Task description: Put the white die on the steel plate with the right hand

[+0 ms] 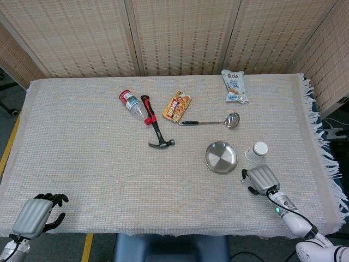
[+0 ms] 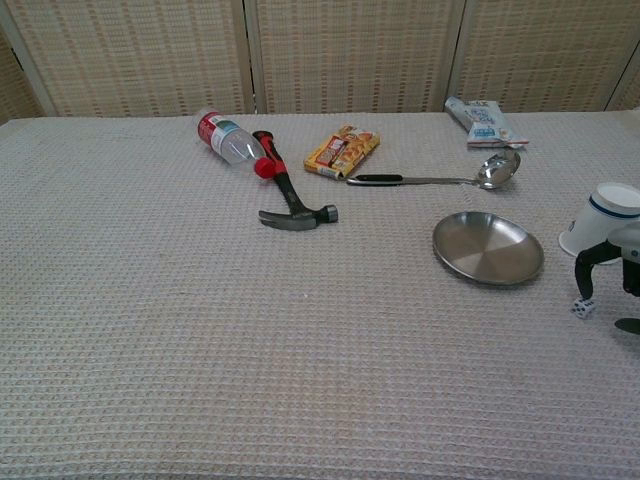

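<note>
the right robot hand (image 2: 612, 268) hovers over the white die (image 2: 582, 308), fingers apart and empty, poised to pinch it for the steel plate (image 2: 488, 248) just beside.

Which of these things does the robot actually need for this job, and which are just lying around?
Needed: white die, steel plate, right hand.

Lying about: hammer, water bottle, snack packet, ladle, white pouch, paper cup, left hand.
</note>
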Robot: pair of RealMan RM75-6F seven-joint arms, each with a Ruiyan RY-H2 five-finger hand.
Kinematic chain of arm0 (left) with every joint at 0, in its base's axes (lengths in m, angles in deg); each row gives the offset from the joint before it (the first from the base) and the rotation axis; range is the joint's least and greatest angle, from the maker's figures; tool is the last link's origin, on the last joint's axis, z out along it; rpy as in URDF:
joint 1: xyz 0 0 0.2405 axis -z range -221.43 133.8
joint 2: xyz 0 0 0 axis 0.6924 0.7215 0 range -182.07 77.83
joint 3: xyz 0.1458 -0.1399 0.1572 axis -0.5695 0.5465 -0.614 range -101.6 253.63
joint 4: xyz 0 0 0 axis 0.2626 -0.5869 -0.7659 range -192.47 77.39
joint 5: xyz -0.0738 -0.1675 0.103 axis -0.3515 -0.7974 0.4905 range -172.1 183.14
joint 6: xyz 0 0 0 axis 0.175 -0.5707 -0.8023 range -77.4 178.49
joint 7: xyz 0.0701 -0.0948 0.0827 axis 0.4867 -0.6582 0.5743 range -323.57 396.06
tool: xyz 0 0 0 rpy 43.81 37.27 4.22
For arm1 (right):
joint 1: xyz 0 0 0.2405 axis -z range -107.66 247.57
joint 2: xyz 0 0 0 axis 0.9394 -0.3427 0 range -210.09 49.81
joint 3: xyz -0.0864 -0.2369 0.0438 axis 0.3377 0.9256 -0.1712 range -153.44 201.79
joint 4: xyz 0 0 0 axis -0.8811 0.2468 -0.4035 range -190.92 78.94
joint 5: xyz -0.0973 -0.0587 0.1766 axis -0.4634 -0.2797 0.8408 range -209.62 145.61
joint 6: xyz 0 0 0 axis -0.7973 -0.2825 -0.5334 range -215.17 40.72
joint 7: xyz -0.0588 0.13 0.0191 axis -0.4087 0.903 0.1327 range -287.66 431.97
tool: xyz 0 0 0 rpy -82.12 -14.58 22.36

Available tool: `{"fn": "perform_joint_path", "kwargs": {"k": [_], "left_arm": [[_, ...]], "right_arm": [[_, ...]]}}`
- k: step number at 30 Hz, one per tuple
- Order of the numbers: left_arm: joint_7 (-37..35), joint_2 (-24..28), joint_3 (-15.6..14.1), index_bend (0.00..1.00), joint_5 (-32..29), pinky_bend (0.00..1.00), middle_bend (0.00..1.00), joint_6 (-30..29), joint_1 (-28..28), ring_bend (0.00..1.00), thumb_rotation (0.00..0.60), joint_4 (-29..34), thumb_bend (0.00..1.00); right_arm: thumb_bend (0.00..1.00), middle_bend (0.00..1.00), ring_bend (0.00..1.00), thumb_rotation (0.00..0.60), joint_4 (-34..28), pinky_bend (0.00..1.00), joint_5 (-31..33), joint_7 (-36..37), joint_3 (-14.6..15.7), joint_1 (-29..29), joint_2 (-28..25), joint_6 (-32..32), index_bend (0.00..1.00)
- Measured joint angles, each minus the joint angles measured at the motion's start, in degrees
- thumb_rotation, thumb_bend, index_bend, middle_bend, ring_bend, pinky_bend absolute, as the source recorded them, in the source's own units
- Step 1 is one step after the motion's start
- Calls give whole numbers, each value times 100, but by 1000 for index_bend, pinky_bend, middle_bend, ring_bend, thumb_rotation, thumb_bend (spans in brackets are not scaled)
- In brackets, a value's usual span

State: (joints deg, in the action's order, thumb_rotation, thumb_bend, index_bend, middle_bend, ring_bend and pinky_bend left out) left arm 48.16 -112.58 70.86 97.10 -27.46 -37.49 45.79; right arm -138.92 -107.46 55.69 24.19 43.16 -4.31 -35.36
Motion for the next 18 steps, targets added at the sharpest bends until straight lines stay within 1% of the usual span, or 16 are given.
{"fn": "perform_joint_path", "kwargs": {"k": [6,18], "left_arm": [[1,-1,4,404,-11,437,473,4,1,416,600,2,335],[-8,3,1,404,-3,437,473,-1,-1,417,600,5,336]], "right_arm": [[194,986,867,600,122,1000,-139,229,6,-6,70,64,422],[194,986,867,600,335,1000,-113,316,37,-40,190,-29,422]]}}
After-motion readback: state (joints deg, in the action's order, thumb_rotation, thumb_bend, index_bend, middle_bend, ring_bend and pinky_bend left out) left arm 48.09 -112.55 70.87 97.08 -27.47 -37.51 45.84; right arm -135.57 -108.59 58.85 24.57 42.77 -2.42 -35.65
